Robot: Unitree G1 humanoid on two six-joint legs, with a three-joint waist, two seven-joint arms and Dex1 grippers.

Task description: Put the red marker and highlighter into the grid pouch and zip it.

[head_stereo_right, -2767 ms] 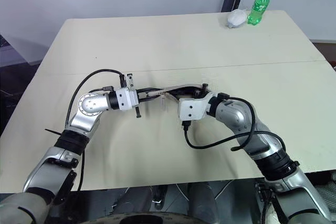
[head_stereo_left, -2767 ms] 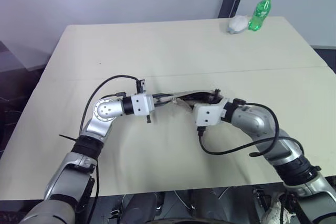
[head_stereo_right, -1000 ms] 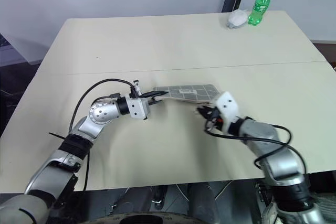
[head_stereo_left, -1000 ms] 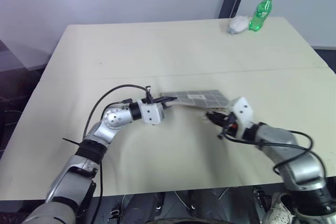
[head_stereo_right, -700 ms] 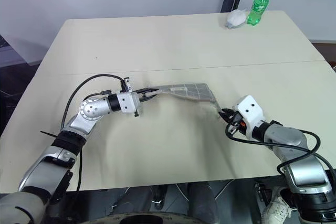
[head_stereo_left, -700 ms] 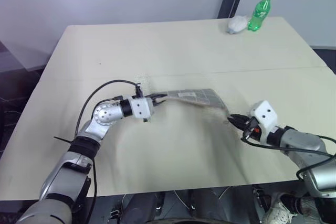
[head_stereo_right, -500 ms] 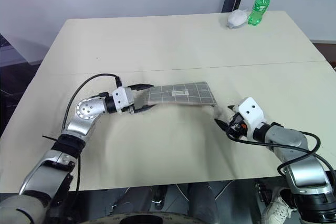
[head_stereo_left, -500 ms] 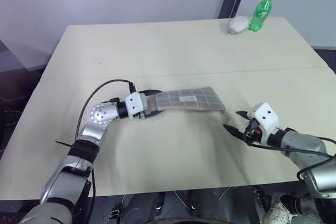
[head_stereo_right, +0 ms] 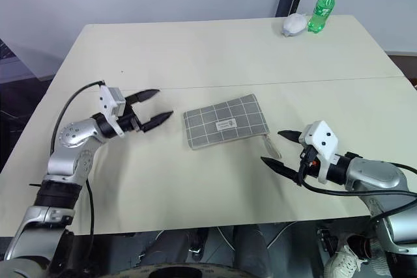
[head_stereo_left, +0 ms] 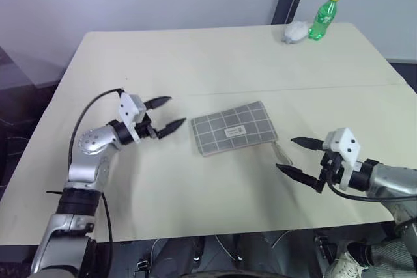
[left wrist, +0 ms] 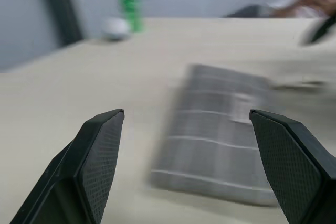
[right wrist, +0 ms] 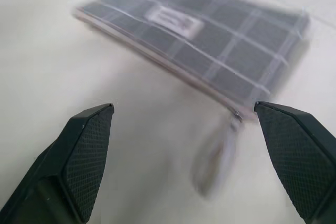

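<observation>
Grid pouch lying flat mid-tabletop, both my tools released and clear of it.

The grid pouch (head_stereo_left: 233, 128) lies flat on the pale beige tabletop (head_stereo_left: 195, 56), long axis running left-right with the right end tilted slightly far; its zip pull trails off the near-right corner. My left tool (head_stereo_left: 168, 113) hangs spread open just left of it, my right tool (head_stereo_left: 292, 155) spread open near-right. Far right stand a green bottle (head_stereo_left: 322, 15) and a white wad (head_stereo_left: 294, 30), against a grey wall.
</observation>
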